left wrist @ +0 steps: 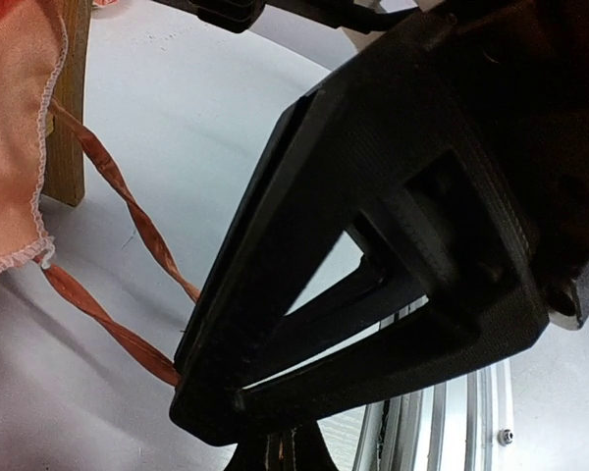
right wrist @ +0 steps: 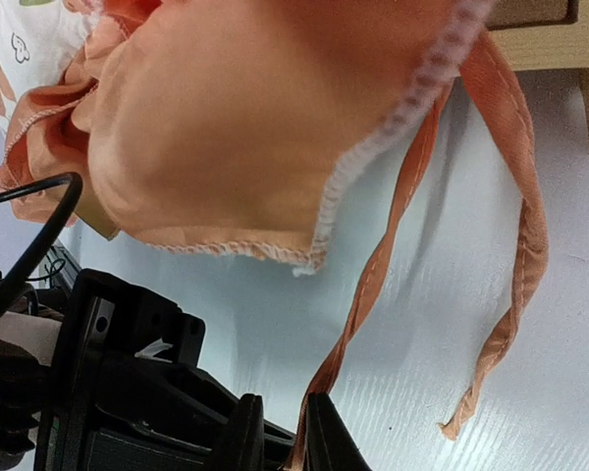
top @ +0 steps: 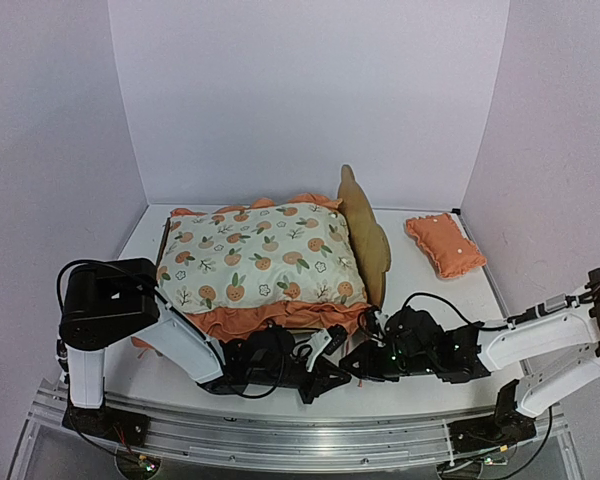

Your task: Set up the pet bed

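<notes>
The pet bed's plywood headboard [top: 365, 235] stands on edge at the right of the orange-print mattress pad [top: 260, 262], which covers the rest of the frame. One wooden leg [left wrist: 69, 98] shows beside the pad's orange ruffle [left wrist: 10, 128]. Two twisted orange tie strings [right wrist: 402, 206] hang from the ruffle corner [right wrist: 245, 118] onto the table. My left gripper [left wrist: 280, 453] is shut, with a sliver of orange string between its fingers. My right gripper [right wrist: 283, 437] has one string lying against a finger [right wrist: 324, 437], and a gap still shows. Both grippers meet at the bed's near corner [top: 338, 372].
A small orange pillow [top: 445, 243] lies at the back right of the white table. The right gripper's black body [left wrist: 422, 196] fills most of the left wrist view. The left arm's black housing [right wrist: 128, 392] and a cable [right wrist: 39, 235] crowd the right wrist view. An aluminium rail [top: 280, 430] runs along the front.
</notes>
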